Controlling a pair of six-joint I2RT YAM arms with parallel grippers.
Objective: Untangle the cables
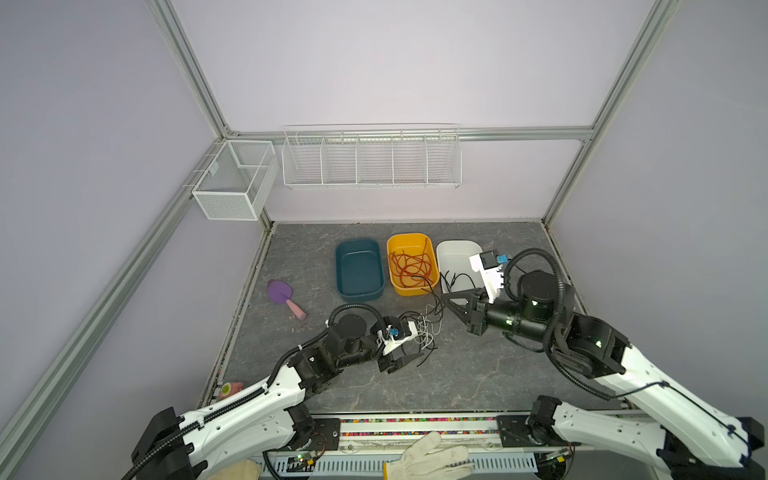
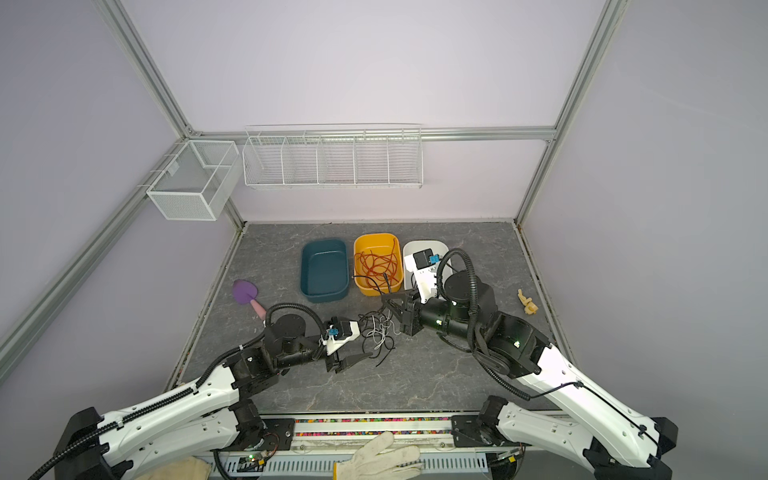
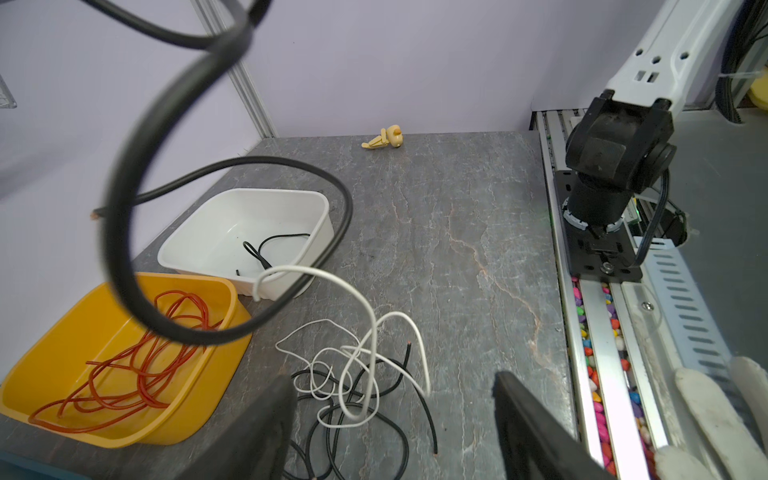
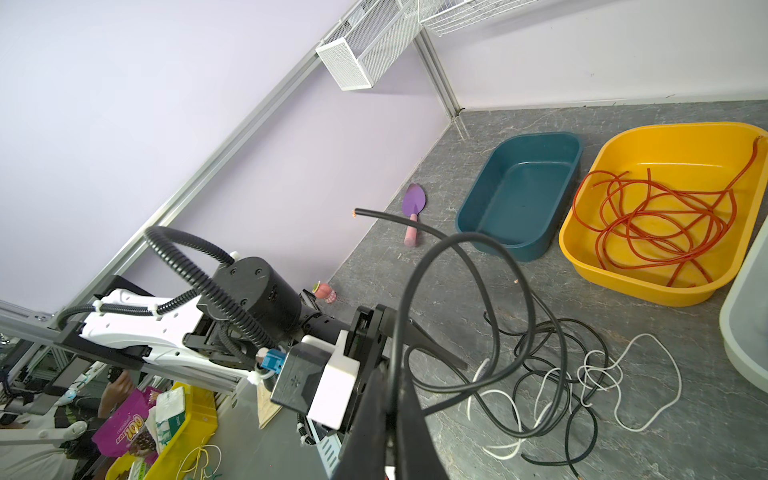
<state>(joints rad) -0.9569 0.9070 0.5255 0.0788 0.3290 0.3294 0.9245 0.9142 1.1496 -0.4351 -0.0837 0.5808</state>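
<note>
Contents | yellow bin (image 4: 681,145): red-orange cables (image 4: 665,214) | white bin (image 3: 232,208): black cable (image 3: 282,237)

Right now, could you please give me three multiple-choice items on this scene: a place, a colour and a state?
1. Where do the red-orange cables lie? A teal bin; B yellow bin; C bare table.
2. What colour is the cable in the white bin? A white; B red-orange; C black.
3. The right gripper is: A open; B shut on a black cable; C shut on a white cable.
Answers: B, their loops sit inside it; C, the left wrist view shows a dark strand; B, the right wrist view shows it pinched.
</note>
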